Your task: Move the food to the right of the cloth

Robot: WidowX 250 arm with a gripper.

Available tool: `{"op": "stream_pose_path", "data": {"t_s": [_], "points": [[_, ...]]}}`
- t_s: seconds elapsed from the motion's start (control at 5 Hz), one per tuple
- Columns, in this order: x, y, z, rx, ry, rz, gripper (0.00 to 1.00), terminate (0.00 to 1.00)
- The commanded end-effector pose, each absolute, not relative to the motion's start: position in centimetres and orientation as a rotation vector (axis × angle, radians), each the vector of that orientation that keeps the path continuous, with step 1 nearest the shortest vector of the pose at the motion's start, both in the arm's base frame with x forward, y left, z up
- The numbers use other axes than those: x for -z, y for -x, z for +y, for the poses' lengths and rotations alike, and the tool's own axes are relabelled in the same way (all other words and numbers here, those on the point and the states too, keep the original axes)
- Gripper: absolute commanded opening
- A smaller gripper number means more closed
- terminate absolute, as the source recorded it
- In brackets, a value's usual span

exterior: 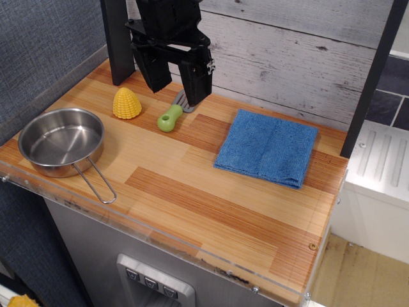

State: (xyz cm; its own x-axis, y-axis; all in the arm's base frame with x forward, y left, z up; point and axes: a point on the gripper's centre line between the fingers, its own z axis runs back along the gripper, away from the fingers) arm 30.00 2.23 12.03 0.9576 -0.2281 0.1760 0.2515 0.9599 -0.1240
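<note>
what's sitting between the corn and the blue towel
In the only view, the green-handled spatula lies between the yellow corn piece and the blue towel, its grey blade partly hidden behind the gripper. Otherwise that stretch is bare wood.

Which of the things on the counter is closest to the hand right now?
The green-handled spatula. Its grey blade lies right under the hand, while the yellow corn, pan and blue cloth sit farther off.

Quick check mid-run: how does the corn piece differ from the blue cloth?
The corn is yellow, ridged and stands up as a small dome; the cloth is blue, flat and folded square. The corn is far smaller than the cloth. The corn sits left of the gripper, the cloth right. Both rest free on the wooden counter.
</note>
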Motion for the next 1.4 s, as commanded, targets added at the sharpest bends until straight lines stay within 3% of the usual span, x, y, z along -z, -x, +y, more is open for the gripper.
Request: {"op": "stream_pose_path", "data": {"t_s": [0.0,0.6,1.2], "points": [[-12.0,-30.0,2.2,0.244,0.146,-0.161,1.00,0.00],[-11.3,-32.2,12.0,0.159,0.138,-0.192,1.00,0.00],[-8.6,-34.5,13.9,0.240,0.029,-0.129,1.00,0.00]]}}
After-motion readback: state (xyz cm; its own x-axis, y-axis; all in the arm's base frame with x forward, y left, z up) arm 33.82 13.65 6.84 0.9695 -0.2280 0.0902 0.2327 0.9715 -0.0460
